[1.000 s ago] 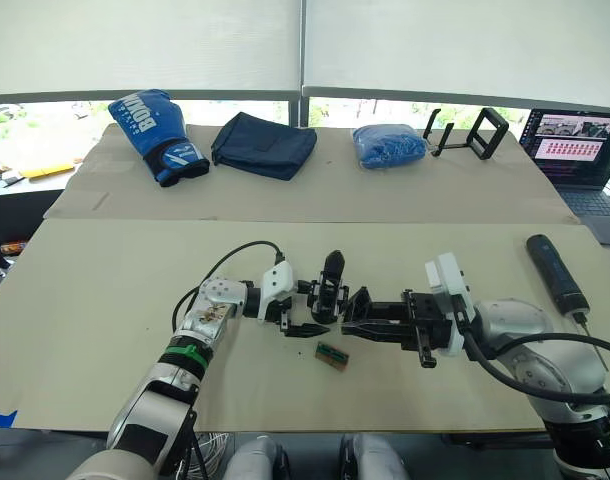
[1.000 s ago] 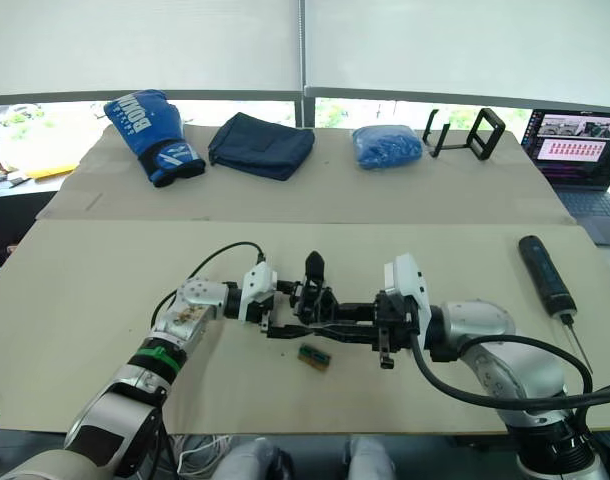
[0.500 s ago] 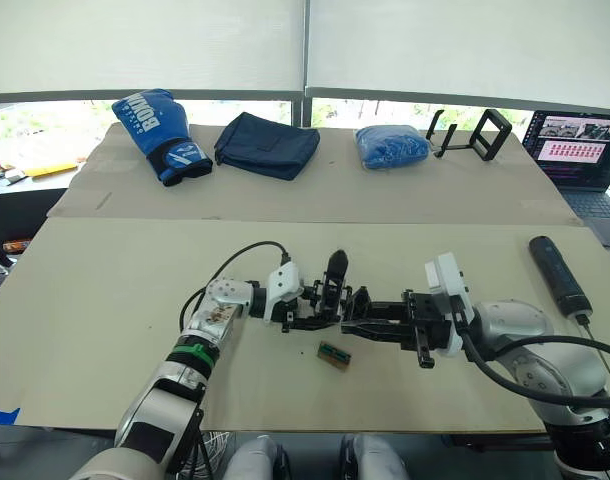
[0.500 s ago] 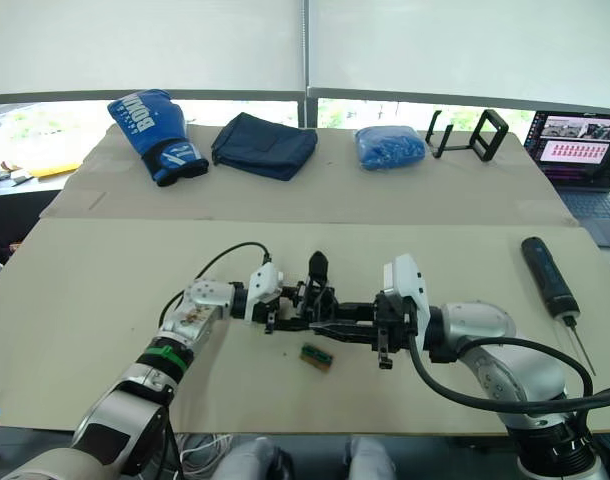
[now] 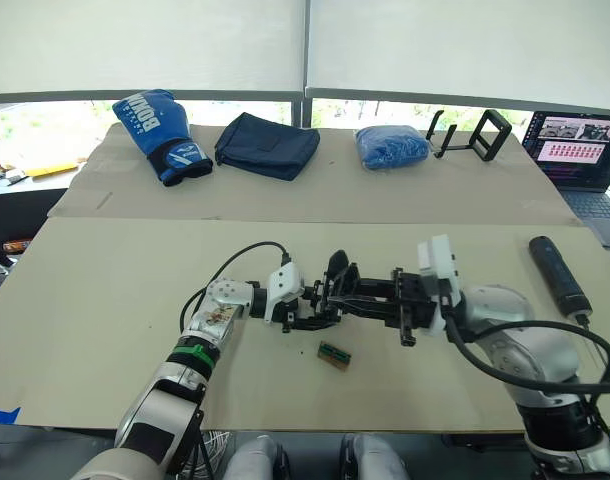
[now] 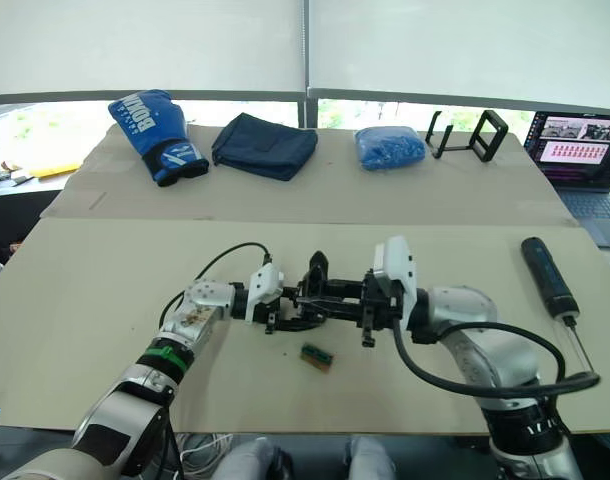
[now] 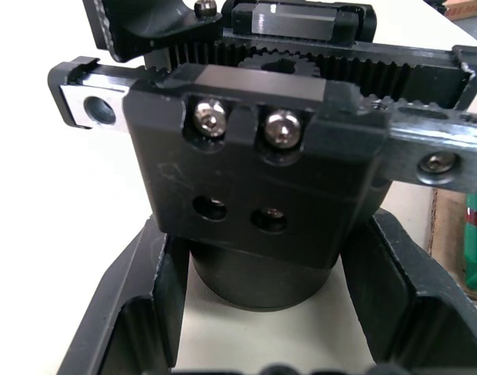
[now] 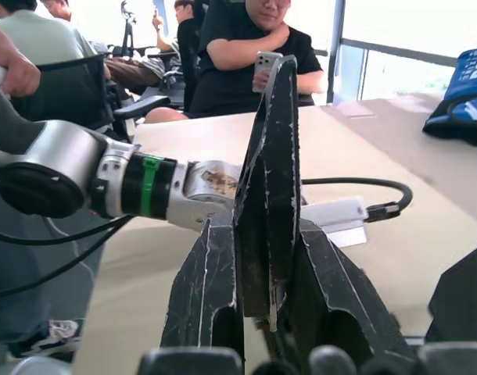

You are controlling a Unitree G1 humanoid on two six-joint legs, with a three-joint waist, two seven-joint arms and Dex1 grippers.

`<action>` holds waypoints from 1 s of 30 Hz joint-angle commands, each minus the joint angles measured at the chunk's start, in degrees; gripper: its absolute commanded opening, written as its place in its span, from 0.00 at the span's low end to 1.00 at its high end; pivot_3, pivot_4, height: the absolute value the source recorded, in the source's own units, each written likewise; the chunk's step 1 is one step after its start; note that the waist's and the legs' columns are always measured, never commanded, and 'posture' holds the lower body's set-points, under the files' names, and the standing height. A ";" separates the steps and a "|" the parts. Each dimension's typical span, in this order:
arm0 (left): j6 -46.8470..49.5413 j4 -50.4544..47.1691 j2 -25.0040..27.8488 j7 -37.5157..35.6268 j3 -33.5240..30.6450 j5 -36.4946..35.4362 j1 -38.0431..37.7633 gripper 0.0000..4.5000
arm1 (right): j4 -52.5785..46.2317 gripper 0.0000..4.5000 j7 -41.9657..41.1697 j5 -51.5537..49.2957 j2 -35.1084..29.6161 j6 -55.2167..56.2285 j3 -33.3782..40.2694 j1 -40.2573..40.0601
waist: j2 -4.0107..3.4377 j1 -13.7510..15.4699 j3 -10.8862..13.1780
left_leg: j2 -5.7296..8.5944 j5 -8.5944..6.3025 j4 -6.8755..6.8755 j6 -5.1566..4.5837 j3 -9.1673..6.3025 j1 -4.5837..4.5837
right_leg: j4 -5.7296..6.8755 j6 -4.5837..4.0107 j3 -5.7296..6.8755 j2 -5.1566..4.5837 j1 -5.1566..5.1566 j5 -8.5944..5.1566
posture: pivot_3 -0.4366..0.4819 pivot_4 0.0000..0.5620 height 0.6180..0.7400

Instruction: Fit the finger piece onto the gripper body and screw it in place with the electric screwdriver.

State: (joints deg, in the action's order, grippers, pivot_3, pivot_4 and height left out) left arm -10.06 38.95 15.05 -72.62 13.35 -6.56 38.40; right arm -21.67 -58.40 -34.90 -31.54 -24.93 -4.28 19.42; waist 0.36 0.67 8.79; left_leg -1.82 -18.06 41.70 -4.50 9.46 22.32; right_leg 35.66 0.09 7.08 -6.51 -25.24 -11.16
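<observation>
From the head cameras you see both arms meeting at the middle of the near table [image 5: 105,300]. Your left gripper [image 5: 303,305] has its fingers around the base of the gripper body [image 5: 331,290], whose pointed finger sticks up. Your right gripper [image 5: 357,290] reaches in from the other side, and its tips merge with the black assembly, so you cannot tell from here where fingers end and parts begin. The small green-and-brown block [image 5: 333,354] lies on the table just in front of them, apart from both. The electric screwdriver [image 5: 557,274] lies well off to the right, near the table edge, untouched; its thin bit is hard to make out. On the far table sit a blue boxing glove [image 5: 157,134], a dark cloth bundle [image 5: 267,144], a blue bag [image 5: 390,146] and a black stand [image 5: 469,133]; a laptop [image 5: 577,146] is cut off at the right edge.

In the left wrist view, the gripper body [image 7: 262,172] sits between your two left fingers [image 7: 137,312], its round base clasped; its toothed racks and screw heads face you, and its upper part is cut off.

In the right wrist view, the finger piece [image 8: 270,187] stands upright, pinched between your right fingers [image 8: 207,297]. Behind it you see the left arm [image 8: 105,183] and seated people, partly hidden.
</observation>
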 commanded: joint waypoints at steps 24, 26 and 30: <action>0.23 -1.79 0.34 0.58 1.05 1.60 -1.10 0.51 | 12.90 0.08 -3.43 11.06 3.78 8.31 -6.00 3.63 | -0.01 -0.17 -0.01 | 0.00 0.01 0.04 0.02 0.04 -0.04 | 0.11 0.03 0.00 0.01 0.00 -0.02 | 0.48 0.27 1.00; 0.19 -1.74 0.30 0.58 1.09 1.62 -1.09 0.51 | 13.10 0.08 -3.21 11.61 3.71 8.44 -6.16 3.52 | -0.01 -0.18 -0.01 | 0.00 0.01 0.04 0.02 0.05 -0.03 | 0.12 0.03 -0.01 0.01 0.00 -0.02 | 0.48 0.27 1.00; 0.18 -1.85 0.25 0.38 1.28 1.62 -1.27 0.51 | 13.75 0.08 -2.93 12.03 3.48 8.46 -5.82 3.15 | -0.01 -0.18 -0.01 | 0.01 0.01 0.04 0.02 0.05 -0.05 | 0.12 0.03 -0.01 0.01 0.01 -0.02 | 0.48 0.27 1.00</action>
State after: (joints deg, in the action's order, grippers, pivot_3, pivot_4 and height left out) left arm -9.86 38.04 15.40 -71.99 13.51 -5.84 37.89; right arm -7.15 -61.23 -22.76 -27.56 -16.81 -10.95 22.82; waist 0.34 0.49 8.78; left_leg -1.81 -18.05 41.74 -4.47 9.51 22.27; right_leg 35.78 0.12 7.08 -6.51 -25.24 -11.18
